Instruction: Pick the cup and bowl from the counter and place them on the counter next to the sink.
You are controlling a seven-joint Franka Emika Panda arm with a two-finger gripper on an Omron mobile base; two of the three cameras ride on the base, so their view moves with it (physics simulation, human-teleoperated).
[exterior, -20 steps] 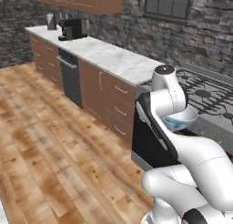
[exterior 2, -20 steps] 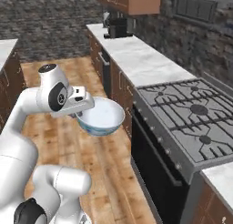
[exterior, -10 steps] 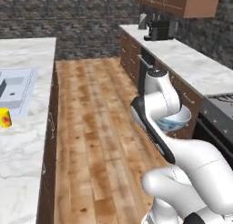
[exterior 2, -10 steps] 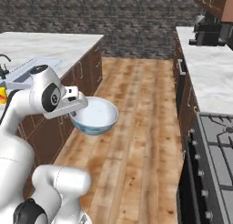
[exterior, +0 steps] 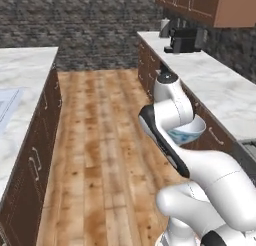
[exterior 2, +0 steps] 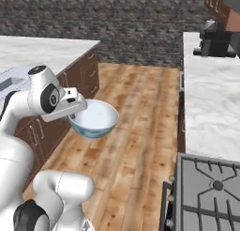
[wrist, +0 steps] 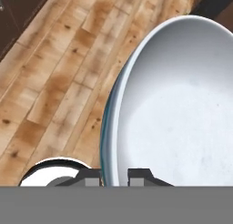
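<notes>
Step in hand: carrying bowl (exterior 2: 95, 119) toward sink-side surface (exterior: 20, 85), likely mid-transit. End effector (wrist: 115, 175) clamped on bowl rim, fingers straddling near wall. Bowl held upright over wood floor (exterior 2: 136, 131), between the two cabinet runs, well apart from either top. Arm folded tight, elbow high, hand level at chest. Next: bring bowl over the left-hand surface, lower flat beside basin, release.

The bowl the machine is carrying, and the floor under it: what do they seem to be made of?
The bowl looks like glazed ceramic, though it could be glossy plastic: smooth pale white inside, teal-blue low on the outside, with a soft sheen. The floor looks like varnished wood planks: warm brown boards with darker knots and visible seams. Everything here is rendered, so these are looks only.
</notes>
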